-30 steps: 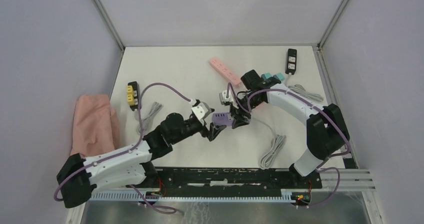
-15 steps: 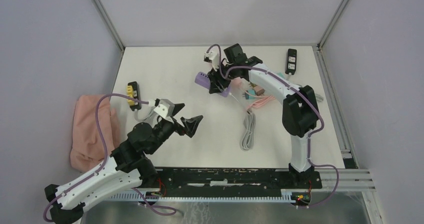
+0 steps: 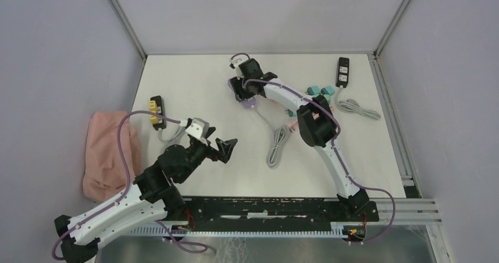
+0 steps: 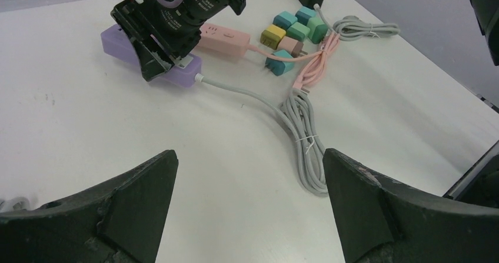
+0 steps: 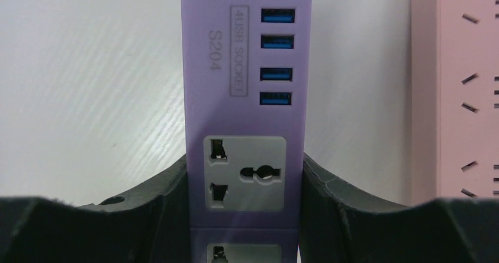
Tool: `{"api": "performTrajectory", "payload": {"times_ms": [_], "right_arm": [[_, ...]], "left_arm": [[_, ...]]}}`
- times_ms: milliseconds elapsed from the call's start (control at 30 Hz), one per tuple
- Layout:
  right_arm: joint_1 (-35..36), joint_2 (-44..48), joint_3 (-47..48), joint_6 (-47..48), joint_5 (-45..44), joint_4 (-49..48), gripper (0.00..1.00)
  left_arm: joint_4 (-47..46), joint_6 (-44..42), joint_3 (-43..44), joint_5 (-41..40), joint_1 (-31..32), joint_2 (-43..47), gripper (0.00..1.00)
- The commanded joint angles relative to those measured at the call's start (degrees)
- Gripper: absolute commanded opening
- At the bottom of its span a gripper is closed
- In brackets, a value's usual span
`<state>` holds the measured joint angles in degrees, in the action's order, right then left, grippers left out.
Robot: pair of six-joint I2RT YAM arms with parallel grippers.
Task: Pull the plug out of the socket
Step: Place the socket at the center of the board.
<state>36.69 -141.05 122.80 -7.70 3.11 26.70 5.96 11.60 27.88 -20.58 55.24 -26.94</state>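
Note:
The purple socket strip [image 3: 248, 103] lies at the far middle of the table, and my right gripper [image 3: 242, 90] is shut across its width. In the right wrist view its fingers [image 5: 170, 186] press both sides of the strip [image 5: 244, 69]; the grey sockets and blue USB ports that show hold no plug. Several coloured plugs [image 4: 291, 33] lie loose beside a pink strip [image 4: 223, 36], a teal one [image 4: 279, 65] with bare prongs. My left gripper [image 3: 226, 148] hovers open and empty over bare table at the near left, [image 4: 247, 163] facing the purple strip [image 4: 117, 39].
The purple strip's grey cable bundle [image 3: 275, 148] lies mid-table. A black strip [image 3: 342, 72] and its grey cord [image 3: 359, 109] sit at the back right. A yellow-and-black strip [image 3: 156, 107] and a pink cloth [image 3: 109, 151] are at the left.
The right arm has carried the purple strip from mid-table to the far middle. The left gripper has drawn back to the near left.

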Motion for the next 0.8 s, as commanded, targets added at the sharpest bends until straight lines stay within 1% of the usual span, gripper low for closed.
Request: {"api": "performTrajectory", "payload": {"times_ms": [0,67,233,300,400,500,567,600,667,767], "right_arm": [[-0.1,-1.8,3.8,-0.7,-7.1,-3.6,0.38],[-0.2,-2.7,4.0,-0.5,-6.9,-3.6,0.44],[-0.4,-3.2,5.7,-0.6,-3.7,-2.3,0.68],[-0.9,-2.4,6.5,-0.6,-1.8,-1.5,0.74],[-1.7,0.5,6.6,-0.1,0.9,-0.5,0.78],[-3.0,4.5,5.5,-0.7,3.5,0.5,0.79],[-4.0,8.1,3.4,-0.4,7.0,1.2,0.79],[-4.5,10.3,2.2,0.5,9.8,1.8,0.79],[-6.4,14.8,-0.9,3.9,18.1,3.7,0.81],[-10.1,22.1,-7.6,10.4,35.5,7.6,0.81]], "left_arm": [[-1.3,3.1,0.0,-1.3,0.0,-2.0,0.99],[-2.0,3.2,0.1,-1.5,0.0,-3.4,0.99],[-2.0,4.1,0.4,-2.0,-0.4,-8.4,0.99],[-1.3,5.1,0.8,-1.5,-1.7,-10.8,0.99],[-1.1,6.9,1.5,2.6,-6.1,-14.0,0.99],[-2.4,8.6,1.7,7.9,-11.9,-16.8,0.99],[-3.2,9.3,2.0,10.4,-15.9,-19.1,0.99],[-3.7,9.7,2.2,11.4,-17.8,-20.3,0.99],[-5.1,10.9,2.2,13.9,-22.4,-22.8,0.98],[-6.6,12.8,3.3,19.6,-31.2,-27.5,0.92]]}}
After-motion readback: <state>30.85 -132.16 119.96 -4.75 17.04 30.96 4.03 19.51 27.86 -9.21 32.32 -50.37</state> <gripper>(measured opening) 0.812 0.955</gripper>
